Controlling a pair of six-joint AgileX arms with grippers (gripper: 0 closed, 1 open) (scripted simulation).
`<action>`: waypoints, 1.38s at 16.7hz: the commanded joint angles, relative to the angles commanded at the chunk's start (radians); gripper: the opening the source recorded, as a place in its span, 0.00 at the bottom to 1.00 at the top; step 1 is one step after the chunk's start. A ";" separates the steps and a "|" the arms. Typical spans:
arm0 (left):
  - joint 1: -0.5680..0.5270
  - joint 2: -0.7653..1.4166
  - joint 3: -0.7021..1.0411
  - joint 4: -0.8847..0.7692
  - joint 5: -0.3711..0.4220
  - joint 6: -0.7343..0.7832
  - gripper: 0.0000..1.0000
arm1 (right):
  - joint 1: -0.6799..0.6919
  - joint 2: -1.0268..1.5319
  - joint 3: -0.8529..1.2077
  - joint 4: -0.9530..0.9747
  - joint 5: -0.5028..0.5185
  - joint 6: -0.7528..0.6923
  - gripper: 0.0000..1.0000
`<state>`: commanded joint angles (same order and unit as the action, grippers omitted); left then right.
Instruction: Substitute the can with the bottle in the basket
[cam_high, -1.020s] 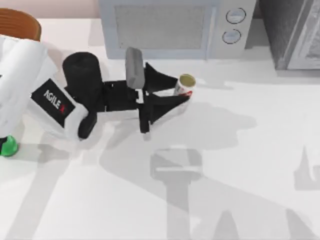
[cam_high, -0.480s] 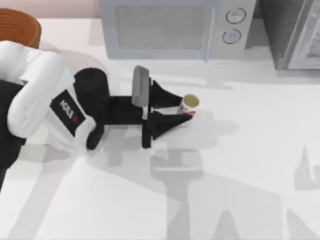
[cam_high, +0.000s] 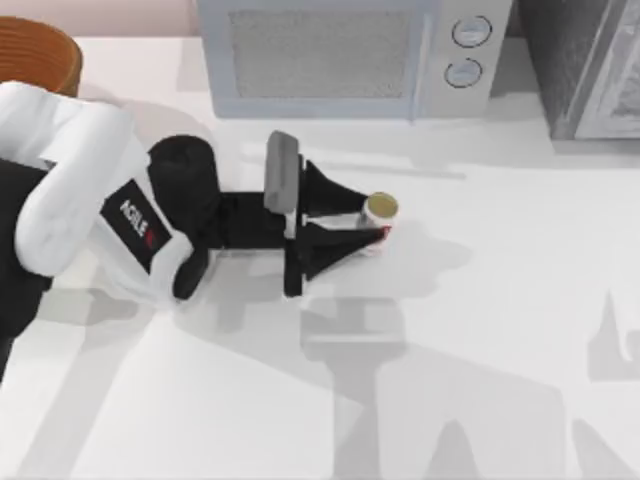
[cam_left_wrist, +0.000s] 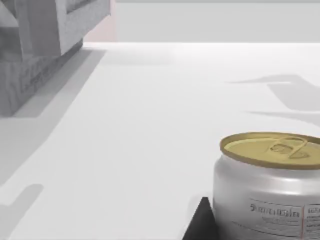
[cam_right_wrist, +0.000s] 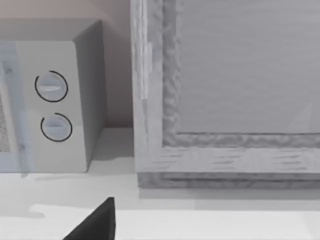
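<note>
The can (cam_high: 381, 210), white with red marks and a gold top, stands upright on the table in front of the microwave. My left gripper (cam_high: 372, 219) reaches in from the left and is shut on the can, one black finger on each side. In the left wrist view the can (cam_left_wrist: 270, 190) is close up beside a dark finger (cam_left_wrist: 201, 224). The orange-brown basket (cam_high: 38, 52) sits at the far left corner, well away from the can. The bottle is hidden. One dark finger (cam_right_wrist: 96, 225) of my right gripper points toward the back of the table.
A grey microwave (cam_high: 345, 55) stands along the back edge just behind the can. A grey cabinet (cam_high: 590, 65) fills the back right corner. My left arm's white body (cam_high: 75, 200) covers the left part of the table. Open tabletop lies to the right and front.
The left gripper carried the can a little right and toward the front, away from the microwave, then nearly stopped. The arm's body swung over the green bottle at the left edge.
</note>
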<state>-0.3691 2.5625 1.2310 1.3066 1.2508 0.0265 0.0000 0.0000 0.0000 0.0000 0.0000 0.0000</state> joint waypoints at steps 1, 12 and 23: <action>0.000 0.000 0.000 0.000 0.000 0.000 0.60 | 0.000 0.000 0.000 0.000 0.000 0.000 1.00; 0.000 0.000 0.000 0.000 0.000 0.000 1.00 | 0.000 0.000 0.000 0.000 0.000 0.000 1.00; 0.096 -0.289 -0.169 -0.207 -0.186 -0.008 1.00 | 0.000 0.000 0.000 0.000 0.000 0.000 1.00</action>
<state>-0.2733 2.2739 1.0615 1.1000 1.0643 0.0182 0.0000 0.0000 0.0000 0.0000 0.0000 0.0000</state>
